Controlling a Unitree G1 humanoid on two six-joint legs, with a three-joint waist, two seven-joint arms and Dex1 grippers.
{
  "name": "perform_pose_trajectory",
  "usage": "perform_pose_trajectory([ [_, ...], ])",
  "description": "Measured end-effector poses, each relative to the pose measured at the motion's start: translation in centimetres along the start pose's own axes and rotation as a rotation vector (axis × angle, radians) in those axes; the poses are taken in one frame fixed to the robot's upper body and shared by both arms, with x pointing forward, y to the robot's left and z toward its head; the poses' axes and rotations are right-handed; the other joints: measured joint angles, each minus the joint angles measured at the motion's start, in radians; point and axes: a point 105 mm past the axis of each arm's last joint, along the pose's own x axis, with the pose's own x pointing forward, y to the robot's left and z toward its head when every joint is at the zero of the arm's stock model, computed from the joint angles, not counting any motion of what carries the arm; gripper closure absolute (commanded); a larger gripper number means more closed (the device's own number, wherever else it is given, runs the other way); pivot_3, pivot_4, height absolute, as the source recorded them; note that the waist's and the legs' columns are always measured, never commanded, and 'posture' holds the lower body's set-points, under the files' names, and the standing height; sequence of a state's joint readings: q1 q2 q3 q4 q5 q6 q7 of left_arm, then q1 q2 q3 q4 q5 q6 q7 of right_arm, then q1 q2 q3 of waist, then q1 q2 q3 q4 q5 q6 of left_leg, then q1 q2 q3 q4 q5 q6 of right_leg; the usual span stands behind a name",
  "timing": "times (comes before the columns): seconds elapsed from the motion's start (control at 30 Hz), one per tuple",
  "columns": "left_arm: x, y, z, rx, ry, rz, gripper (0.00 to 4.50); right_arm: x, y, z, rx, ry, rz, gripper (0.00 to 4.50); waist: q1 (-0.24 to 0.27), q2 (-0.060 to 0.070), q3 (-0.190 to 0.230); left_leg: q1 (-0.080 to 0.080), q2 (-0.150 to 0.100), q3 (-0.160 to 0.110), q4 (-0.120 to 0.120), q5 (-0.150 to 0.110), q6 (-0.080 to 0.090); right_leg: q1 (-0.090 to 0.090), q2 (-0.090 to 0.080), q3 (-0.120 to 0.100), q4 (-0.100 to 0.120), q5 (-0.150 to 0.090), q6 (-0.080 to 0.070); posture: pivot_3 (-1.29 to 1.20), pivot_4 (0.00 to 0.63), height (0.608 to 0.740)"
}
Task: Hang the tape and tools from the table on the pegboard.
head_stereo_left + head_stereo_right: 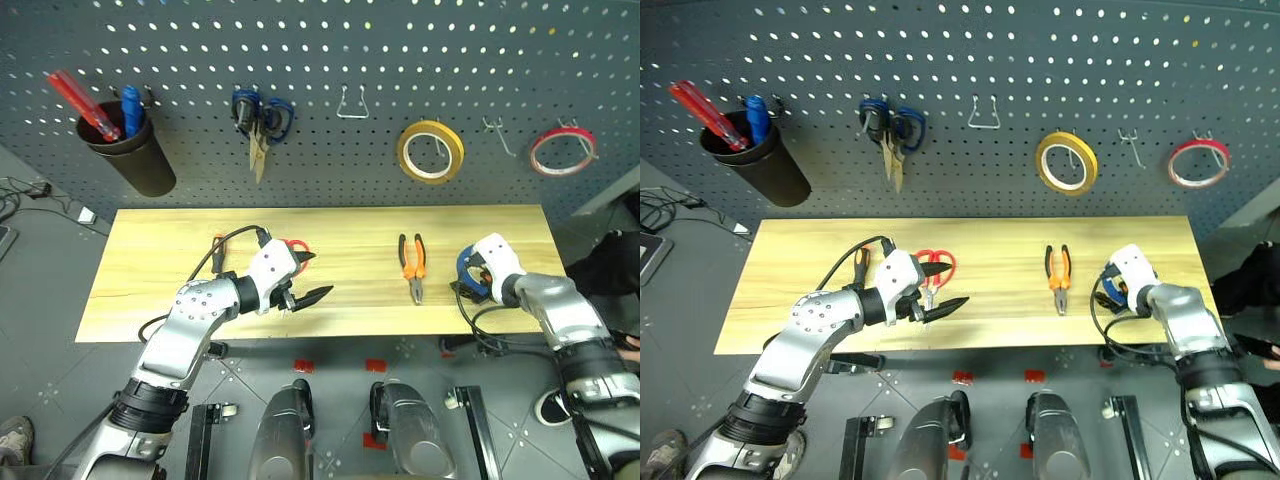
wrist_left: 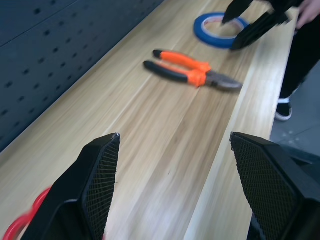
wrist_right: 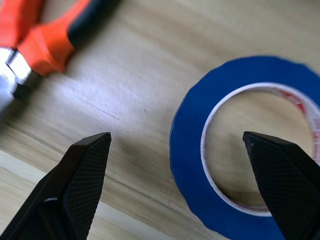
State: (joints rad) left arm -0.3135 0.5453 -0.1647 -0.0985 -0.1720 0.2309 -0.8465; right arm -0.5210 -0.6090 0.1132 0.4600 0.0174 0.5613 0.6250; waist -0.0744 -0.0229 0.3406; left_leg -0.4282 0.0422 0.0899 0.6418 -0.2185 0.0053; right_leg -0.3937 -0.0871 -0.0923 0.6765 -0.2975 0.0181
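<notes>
Some things are already hung on the pegboard (image 1: 330,60). Your left gripper (image 1: 305,280) hovers spread and empty by the red-handled scissors (image 1: 936,266); pliers (image 1: 413,264) lie mid-table (image 1: 150,260); your right gripper (image 3: 180,150), fingers wide, straddles the blue tape (image 3: 200,190) near the right end.

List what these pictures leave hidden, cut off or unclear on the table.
- Screwdriver: mostly hidden behind the left arm and its cable in the eye views.
- Red-handled scissors: blades covered by the left gripper.
- Blue tape: cut off by the right wrist view's edge; right gripper covers it in the eye views.
</notes>
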Motion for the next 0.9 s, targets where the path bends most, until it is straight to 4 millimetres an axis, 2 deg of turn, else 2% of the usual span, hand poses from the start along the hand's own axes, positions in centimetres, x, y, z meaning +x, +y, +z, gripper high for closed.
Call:
perform_pose_trajectory([
  [0.07,0.1,-0.1,-0.3,0.008,0.001,-0.018,0.79,0.3,0.0,-0.5,0.005,0.025,0.019,0.00,-0.005,0.000,0.001,0.000,0.000,0.001,0.000,0.001,-0.001,0.000,0.000,0.000,0.000,0.000,0.000,-0.24,0.370,0.740],
  [0.17,0.5,-0.8,-0.3,0.041,-0.020,-0.077,0.75,0.6,-0.2,-0.1,-0.027,0.053,0.054,0.59,-0.012,0.000,0.001,0.000,0.000,0.002,0.001,0.001,-0.002,0.000,0.000,0.000,0.000,0.000,0.000,-0.24,0.363,0.740],
  [0.4,1.2,-2.1,0.0,0.050,-0.081,-0.165,0.75,1.0,0.1,0.1,-0.099,0.065,0.073,3.02,-0.013,0.000,0.001,0.002,0.001,0.001,0.003,0.001,-0.002,0.004,0.000,-0.001,0.001,0.001,0.002,-0.25,0.332,0.740],
  [0.47,1.5,-2.3,0.4,0.034,-0.110,-0.180,0.75,1.0,0.1,-0.1,-0.108,0.064,0.068,3.65,-0.012,-0.001,0.000,0.002,0.001,0.000,0.004,0.001,-0.002,0.004,0.000,-0.001,0.001,0.002,0.003,-0.26,0.318,0.740],
  [0.5,1.7,-2.3,0.7,0.028,-0.129,-0.184,0.75,0.9,0.2,-0.2,-0.122,0.061,0.056,3.84,-0.010,-0.001,0.000,0.002,0.001,0.000,0.004,0.001,-0.002,0.004,-0.001,-0.001,0.001,0.002,0.003,-0.25,0.315,0.740],
  [0.6,2.2,-2.0,1.8,0.016,-0.177,-0.172,0.75,0.4,0.4,-0.7,-0.165,0.034,0.004,3.83,-0.006,-0.001,0.000,0.002,0.000,0.000,0.004,0.001,-0.002,0.004,-0.001,-0.001,0.001,0.002,0.004,-0.26,0.309,0.740],
  [0.7,2.8,-1.7,2.4,0.005,-0.215,-0.131,0.75,-1.6,1.2,-1.0,-0.243,-0.028,-0.075,3.83,-0.006,0.001,-0.001,-0.002,0.000,0.000,0.003,0.001,-0.003,0.000,-0.001,-0.001,0.001,0.001,0.005,-0.27,0.312,0.740],
  [0.9,4.1,-0.7,4.2,0.006,-0.308,-0.004,0.75,-8.0,3.8,4.1,-0.450,-0.333,-0.367,3.83,-0.017,0.001,-0.001,-0.005,0.000,0.003,0.003,0.001,-0.003,-0.005,-0.001,0.000,0.004,0.000,0.007,-0.28,0.312,0.740],
])
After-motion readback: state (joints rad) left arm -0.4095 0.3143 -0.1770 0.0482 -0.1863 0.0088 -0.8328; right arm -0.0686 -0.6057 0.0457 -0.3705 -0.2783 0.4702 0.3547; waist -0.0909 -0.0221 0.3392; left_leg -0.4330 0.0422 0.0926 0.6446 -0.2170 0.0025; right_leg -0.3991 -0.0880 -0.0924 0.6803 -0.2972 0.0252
